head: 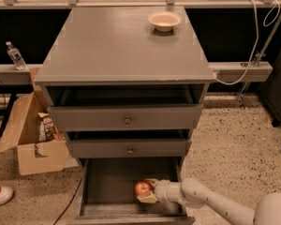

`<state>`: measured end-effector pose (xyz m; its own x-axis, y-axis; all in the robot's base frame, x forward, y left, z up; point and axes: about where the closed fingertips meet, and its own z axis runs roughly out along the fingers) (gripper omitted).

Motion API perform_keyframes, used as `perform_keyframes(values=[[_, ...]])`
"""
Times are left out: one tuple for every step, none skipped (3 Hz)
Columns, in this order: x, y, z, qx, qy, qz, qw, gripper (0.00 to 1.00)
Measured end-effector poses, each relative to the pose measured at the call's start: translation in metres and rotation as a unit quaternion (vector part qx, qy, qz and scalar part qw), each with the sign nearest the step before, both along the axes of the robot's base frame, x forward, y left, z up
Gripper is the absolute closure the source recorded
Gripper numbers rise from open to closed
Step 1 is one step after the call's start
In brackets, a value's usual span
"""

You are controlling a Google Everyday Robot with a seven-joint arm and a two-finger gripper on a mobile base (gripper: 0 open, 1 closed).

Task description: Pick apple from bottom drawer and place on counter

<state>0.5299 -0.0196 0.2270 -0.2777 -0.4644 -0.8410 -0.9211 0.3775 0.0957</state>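
Observation:
The apple, small, red with yellowish patches, is held up off the gray floor of the open bottom drawer, right of the middle. My gripper reaches into the drawer from the right on a white arm, its pale fingers set around the apple's right side. The apple looks to be between the fingers, close to the drawer floor. The counter is the wide gray top of the cabinet, well above the gripper.
A cream bowl stands at the counter's back right. The two upper drawers are pulled partly out above the bottom one. An open cardboard box sits on the floor at left. A water bottle stands on a ledge at left.

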Motion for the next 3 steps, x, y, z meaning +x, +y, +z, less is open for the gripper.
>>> perform_keyframes(values=[[-0.003, -0.001, 0.026, 0.003, -0.006, 0.039, 0.9992, 1.00], [-0.016, -0.012, 0.113, -0.024, -0.032, 0.111, 0.9931, 1.00], [-0.038, -0.011, 0.184, -0.062, -0.039, 0.164, 0.9838, 1.00]])
